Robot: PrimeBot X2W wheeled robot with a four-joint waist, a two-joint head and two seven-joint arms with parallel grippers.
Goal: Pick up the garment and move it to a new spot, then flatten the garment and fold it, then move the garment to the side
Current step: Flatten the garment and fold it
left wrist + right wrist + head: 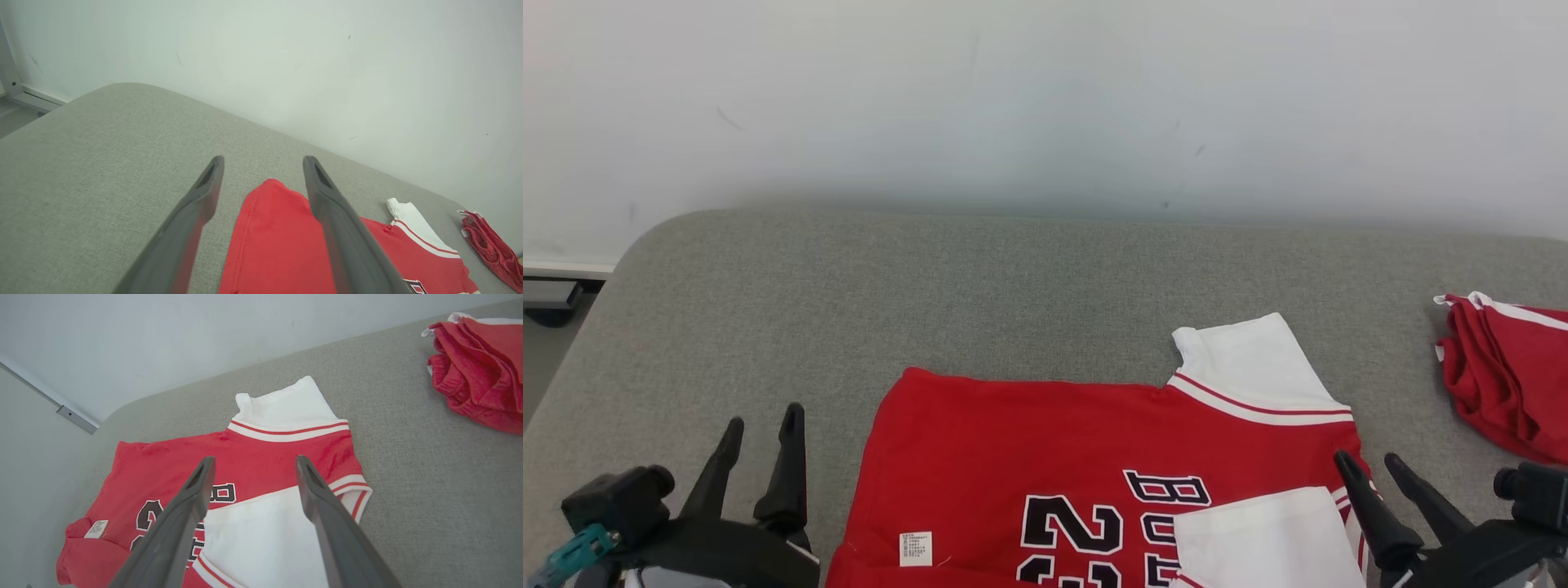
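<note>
a grey, woven-covered table (768, 310) with a rounded far left corner stands against a pale wall (1045, 98) that bears a few small dark marks. at the table's right edge lies a bunched red cloth (1503, 384) with white trim, creased into folds and cut off by the head view's edge. beyond the far left corner a white strip (564, 268) runs along the wall's foot, with a dark grey object (547, 300) just beneath it.

Looks like a spare test room or lab: a grey cloth-covered bench (768, 310) with a rounded corner stands against a plain, lightly scuffed white wall (1045, 98).
</note>
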